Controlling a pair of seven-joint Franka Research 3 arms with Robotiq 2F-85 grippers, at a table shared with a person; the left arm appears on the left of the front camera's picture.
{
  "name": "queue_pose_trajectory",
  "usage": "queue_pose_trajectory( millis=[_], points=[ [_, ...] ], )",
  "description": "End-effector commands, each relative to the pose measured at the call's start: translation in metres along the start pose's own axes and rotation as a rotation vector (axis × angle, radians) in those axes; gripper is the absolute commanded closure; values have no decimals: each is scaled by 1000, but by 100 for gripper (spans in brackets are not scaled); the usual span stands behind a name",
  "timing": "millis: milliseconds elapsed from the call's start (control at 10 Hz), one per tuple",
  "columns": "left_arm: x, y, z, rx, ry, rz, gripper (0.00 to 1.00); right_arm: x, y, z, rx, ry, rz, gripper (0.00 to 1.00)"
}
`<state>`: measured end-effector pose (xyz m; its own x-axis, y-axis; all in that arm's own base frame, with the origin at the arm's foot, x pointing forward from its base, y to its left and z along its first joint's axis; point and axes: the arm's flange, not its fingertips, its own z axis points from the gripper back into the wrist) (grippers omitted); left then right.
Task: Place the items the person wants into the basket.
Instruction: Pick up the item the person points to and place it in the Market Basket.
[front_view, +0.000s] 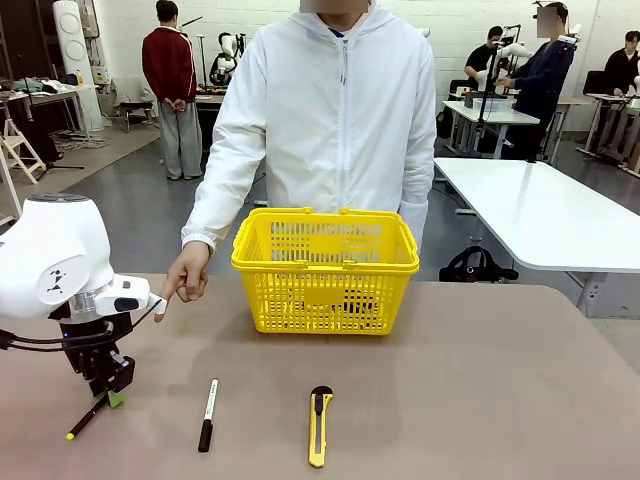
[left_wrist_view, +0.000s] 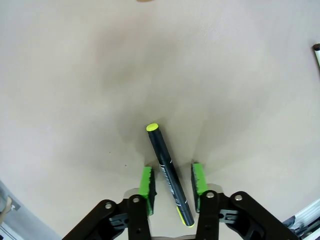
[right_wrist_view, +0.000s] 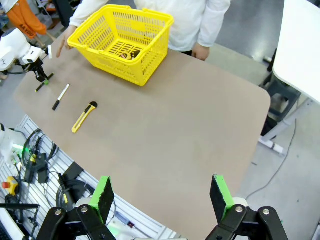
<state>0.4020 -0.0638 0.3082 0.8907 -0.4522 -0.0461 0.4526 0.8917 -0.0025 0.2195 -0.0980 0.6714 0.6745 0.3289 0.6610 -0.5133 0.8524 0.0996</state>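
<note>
The pen (left_wrist_view: 169, 175) lay near the table's (front_view: 480, 400) front left corner, between the closing green pads of the left gripper (left_wrist_view: 172, 186). The pick-up step was under way; lifting and carrying to the basket (front_view: 325, 270) at the far edge seemed next. The right gripper (right_wrist_view: 162, 197) hung open, high above the table.

yellow lattice basket (front_view: 325, 270), black yellow-tipped pen (left_wrist_view: 169, 172)
</note>
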Motion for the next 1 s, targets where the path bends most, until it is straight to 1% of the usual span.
queue_pose_trajectory(
  millis=[0,400,500,600,800,900],
  points=[
    [-37,-11,-14,17,4,4,99,-4,1,-4,12,0,2,0],
    [-38,-11,-15,-11,18,-8,100,-4,1,-4,12,0,2,0],
    [-38,-11,-12,-15,15,-13,100,-4,1,-4,12,0,2,0],
    [-41,-12,3,-19,-2,-25,100,-4,1,-4,12,0,2,0],
    [-52,-15,82,-11,-92,-85,100,-4,1,-4,12,0,2,0],
    [-58,-15,131,-2,-132,-112,100,-4,1,-4,12,0,2,0]
  ],
)
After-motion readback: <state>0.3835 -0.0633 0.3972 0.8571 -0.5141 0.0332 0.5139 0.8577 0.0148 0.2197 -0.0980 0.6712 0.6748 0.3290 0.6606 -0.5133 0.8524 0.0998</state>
